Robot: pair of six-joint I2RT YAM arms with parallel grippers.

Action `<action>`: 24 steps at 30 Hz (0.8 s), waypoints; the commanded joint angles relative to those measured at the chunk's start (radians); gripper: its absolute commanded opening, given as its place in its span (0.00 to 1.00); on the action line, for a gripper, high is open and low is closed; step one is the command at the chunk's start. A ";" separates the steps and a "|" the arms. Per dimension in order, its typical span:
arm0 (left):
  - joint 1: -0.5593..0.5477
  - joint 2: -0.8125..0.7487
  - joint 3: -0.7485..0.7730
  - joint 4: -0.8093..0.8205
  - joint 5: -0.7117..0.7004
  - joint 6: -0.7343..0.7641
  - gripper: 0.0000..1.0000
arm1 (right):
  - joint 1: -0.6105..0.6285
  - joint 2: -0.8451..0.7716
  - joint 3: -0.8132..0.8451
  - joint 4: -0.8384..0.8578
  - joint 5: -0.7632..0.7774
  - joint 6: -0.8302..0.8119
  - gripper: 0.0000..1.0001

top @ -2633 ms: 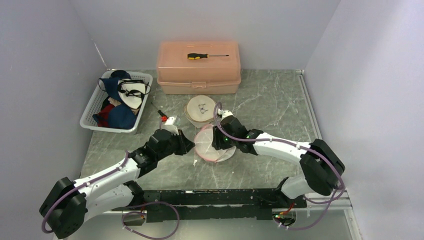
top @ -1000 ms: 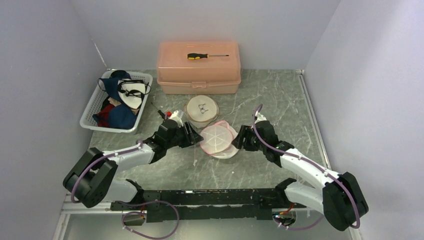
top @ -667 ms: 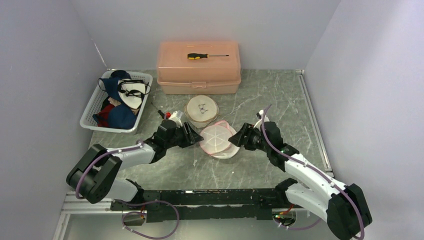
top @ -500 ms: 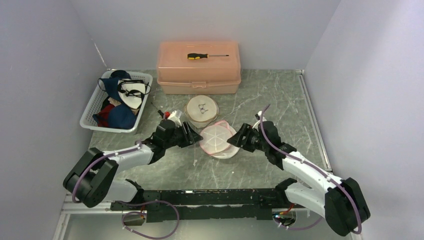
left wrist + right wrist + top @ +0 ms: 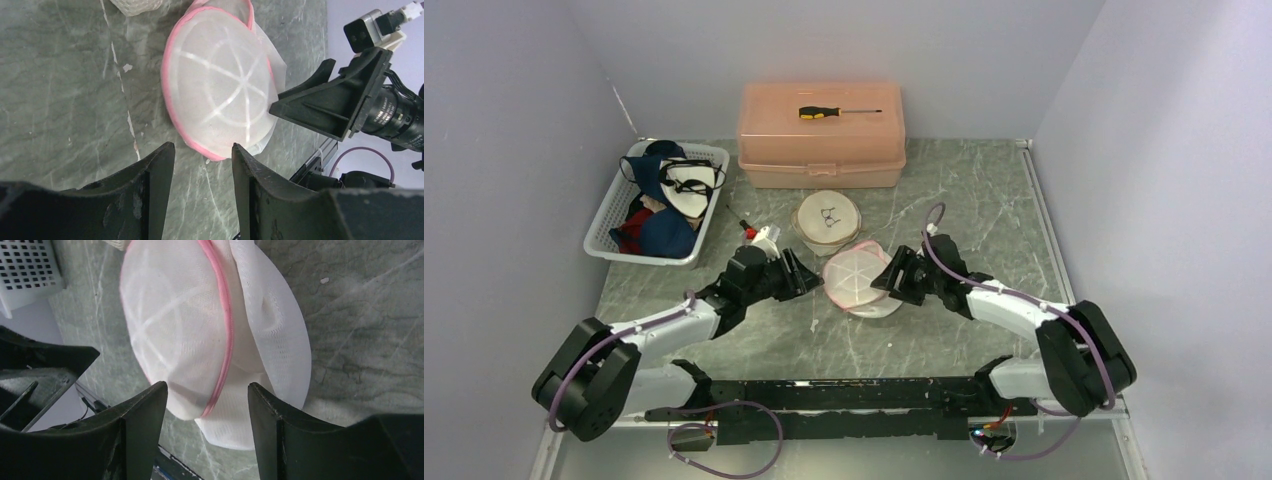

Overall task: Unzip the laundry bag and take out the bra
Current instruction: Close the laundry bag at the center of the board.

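While both arms lie low over the table (image 5: 984,190), the laundry bag (image 5: 857,279) sits between them near the middle, a white mesh dome with crossing ribs and a pink trim around its edge (image 5: 220,95) (image 5: 200,330). From above, the left gripper (image 5: 810,277) points at the bag's left side and the right gripper (image 5: 883,283) at its right side, each just beside it. Seen from the left wrist, the left gripper (image 5: 202,150) has its jaws spread apart and holds nothing, with the near rim of the bag just reaching the gap between its fingers (image 5: 155,185). The right gripper (image 5: 206,390) is likewise spread and empty, the bag's edge lying partly between its fingers (image 5: 265,425); whether they touch the mesh I cannot tell. A looser fold of white mesh spills out on the far side of the pink trim in the right wrist view. Through the mesh the bra cannot be made out, and I cannot tell whether the zip is undone. Just behind the bag lies a round mesh pad (image 5: 826,217), behind that a pink box (image 5: 822,145) with a screwdriver (image 5: 839,111) on its lid, and at the far left a white basket (image 5: 604,228) of clothes (image 5: 667,232)
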 commanded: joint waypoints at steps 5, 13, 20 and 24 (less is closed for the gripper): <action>0.005 -0.074 -0.012 -0.028 -0.024 0.025 0.51 | -0.003 0.102 0.051 0.142 -0.033 0.020 0.53; 0.006 -0.090 -0.019 -0.039 -0.024 0.027 0.51 | -0.002 0.041 0.015 0.211 -0.065 0.009 0.09; 0.004 -0.091 -0.021 -0.038 -0.026 0.027 0.51 | -0.004 -0.145 -0.022 0.254 -0.122 -0.048 0.00; 0.004 -0.103 -0.015 -0.055 -0.031 0.030 0.51 | -0.012 -0.206 -0.039 0.307 -0.205 -0.064 0.00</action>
